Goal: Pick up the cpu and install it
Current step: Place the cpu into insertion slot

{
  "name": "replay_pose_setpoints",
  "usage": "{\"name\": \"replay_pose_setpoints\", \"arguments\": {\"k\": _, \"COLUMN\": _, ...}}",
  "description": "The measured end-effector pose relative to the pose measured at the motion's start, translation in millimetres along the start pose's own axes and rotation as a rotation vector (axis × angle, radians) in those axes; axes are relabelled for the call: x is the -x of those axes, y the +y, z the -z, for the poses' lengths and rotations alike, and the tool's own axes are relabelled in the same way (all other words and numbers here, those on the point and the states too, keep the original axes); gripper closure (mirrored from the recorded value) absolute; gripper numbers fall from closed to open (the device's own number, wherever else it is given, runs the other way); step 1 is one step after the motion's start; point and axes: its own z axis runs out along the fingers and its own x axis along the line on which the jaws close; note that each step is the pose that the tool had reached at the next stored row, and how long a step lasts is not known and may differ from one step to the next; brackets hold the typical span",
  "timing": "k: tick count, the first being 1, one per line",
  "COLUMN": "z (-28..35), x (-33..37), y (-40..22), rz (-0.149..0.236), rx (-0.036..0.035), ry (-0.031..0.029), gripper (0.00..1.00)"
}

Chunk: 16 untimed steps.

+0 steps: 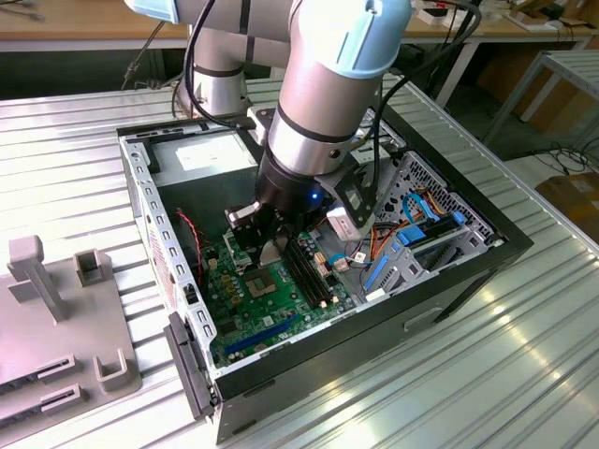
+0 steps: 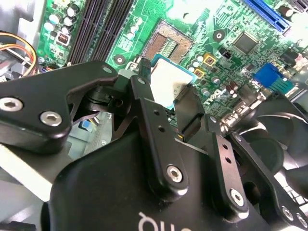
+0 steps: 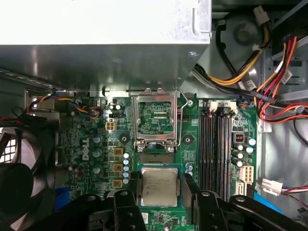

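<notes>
The cpu (image 3: 159, 186) (image 2: 168, 83), a small square chip with a silver-grey face, sits between the two black fingers (image 3: 188, 188) of my gripper (image 3: 160, 188) (image 2: 166, 85), which is shut on it. It hangs level just above the green motherboard (image 3: 96, 144), beside the socket (image 3: 156, 155) (image 2: 166, 45). The socket's metal load plate (image 3: 156, 118) stands raised and its dark contact field is bare. In the exterior view my gripper (image 1: 263, 251) reaches down into the opened computer case (image 1: 309, 374), over the board's middle.
The grey power-supply box (image 3: 96, 38) (image 1: 211, 154) overhangs the board close to the socket. Long black memory slots (image 3: 216, 144) (image 1: 309, 271) run beside it. A black fan (image 3: 19, 183), cable bundles (image 3: 269, 72) and a drive cage (image 1: 430, 224) crowd the case. A grey fixture (image 1: 56, 318) stands outside.
</notes>
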Motion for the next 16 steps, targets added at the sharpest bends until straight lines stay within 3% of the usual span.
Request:
{"name": "replay_pose_setpoints", "arguments": {"k": 8, "z": -14.8, "x": 0.1, "y": -3.0, "rz": 0.0, "rx": -0.0005, "ry": -0.0002, "gripper": 0.55}}
{"name": "replay_pose_setpoints", "arguments": {"k": 9, "z": -16.9, "x": -2.1, "y": -3.1, "rz": 0.0, "rx": -0.0006, "ry": -0.0053, "gripper": 0.55}}
{"name": "replay_pose_setpoints", "arguments": {"k": 11, "z": -20.3, "x": -6.3, "y": -3.1, "rz": 0.001, "rx": -0.0009, "ry": -0.0213, "gripper": 0.55}}
{"name": "replay_pose_setpoints", "arguments": {"k": 13, "z": -22.7, "x": -6.7, "y": -3.1, "rz": 0.001, "rx": -0.0009, "ry": -0.0271, "gripper": 0.55}}
{"name": "replay_pose_setpoints", "arguments": {"k": 16, "z": -27.9, "x": -6.4, "y": -3.4, "rz": 0.001, "rx": -0.001, "ry": -0.0277, "gripper": 0.55}}
